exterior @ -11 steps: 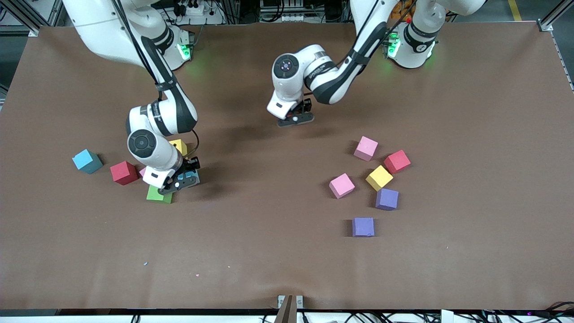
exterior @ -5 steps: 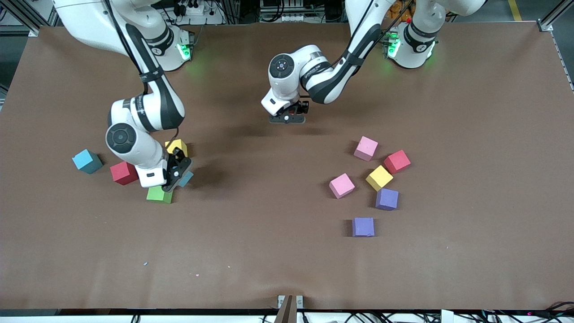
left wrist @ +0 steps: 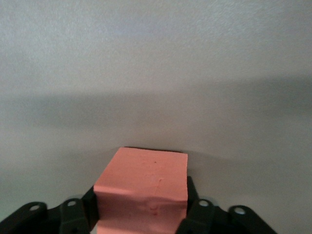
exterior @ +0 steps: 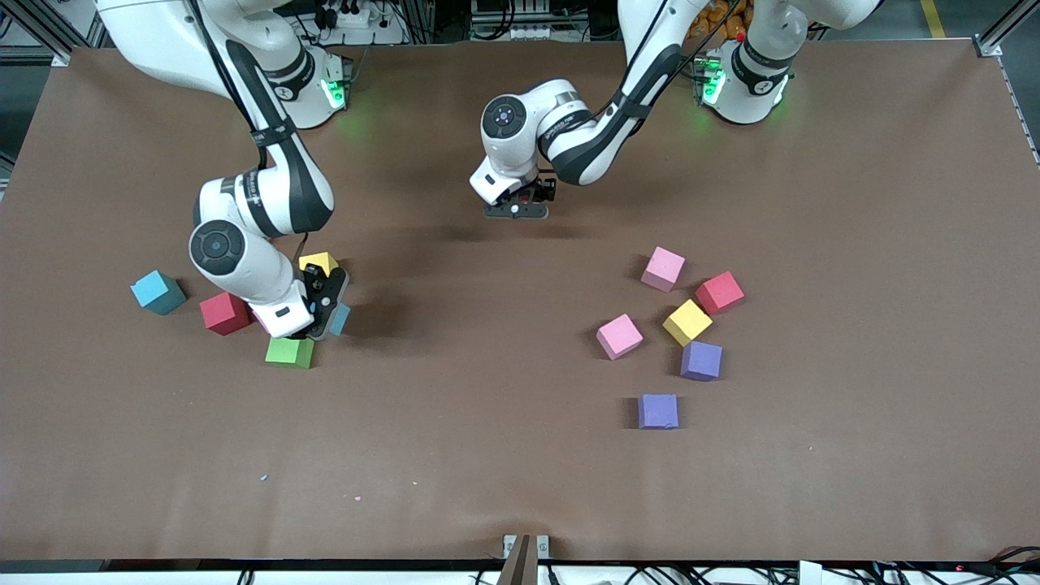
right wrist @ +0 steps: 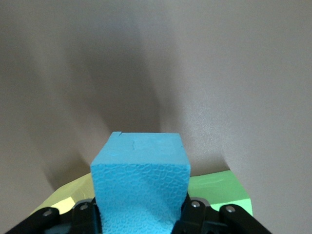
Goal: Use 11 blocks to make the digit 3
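While the right gripper [exterior: 323, 313] squeezes a blue block [exterior: 340, 318] just above the green block [exterior: 290, 352], the left gripper [exterior: 520, 203] hangs over bare table at twelve o'clock. Its wrist view shows an orange block [left wrist: 142, 191] between the fingers, perhaps loosely. The right wrist view shows fingers [right wrist: 195, 212] clamping blue.

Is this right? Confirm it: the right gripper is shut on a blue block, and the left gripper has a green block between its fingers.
One thing is wrong. The left gripper has an orange block between its fingers, not a green one, as the left wrist view shows. The right gripper is indeed shut on a blue block.
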### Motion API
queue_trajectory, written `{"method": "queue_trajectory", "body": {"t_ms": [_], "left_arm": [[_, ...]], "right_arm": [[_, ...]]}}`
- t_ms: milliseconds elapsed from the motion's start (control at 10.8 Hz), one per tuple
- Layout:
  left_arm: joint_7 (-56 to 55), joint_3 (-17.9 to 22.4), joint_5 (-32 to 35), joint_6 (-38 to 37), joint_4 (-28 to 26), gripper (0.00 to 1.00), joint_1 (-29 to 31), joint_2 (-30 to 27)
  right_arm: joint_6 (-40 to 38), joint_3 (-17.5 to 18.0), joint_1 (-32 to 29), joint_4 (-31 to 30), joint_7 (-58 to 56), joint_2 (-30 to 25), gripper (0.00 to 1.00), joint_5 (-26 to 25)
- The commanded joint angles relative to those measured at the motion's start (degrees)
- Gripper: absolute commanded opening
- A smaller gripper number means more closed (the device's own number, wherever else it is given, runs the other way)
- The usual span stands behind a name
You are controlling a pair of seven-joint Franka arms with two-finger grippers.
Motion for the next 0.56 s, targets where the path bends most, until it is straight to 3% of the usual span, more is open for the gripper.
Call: {"method": "queue_trajectory", "body": {"t_ms": [0,464], "left_arm": [[-6.8,0.1,0.8,-0.5,2.5,1.00,-1.1,0.9],[-8.3,0.9,1.6,-5.7,2.8,1.00,-0.1,-5.9]], "right_arm": [[-0.1,0.4,0.1,-1.0,-2.1,-1.4,0.23,0.1],[-0.5,0.4,1.9,-1.0,-2.2,-1.6,0.23,0.1]]}}
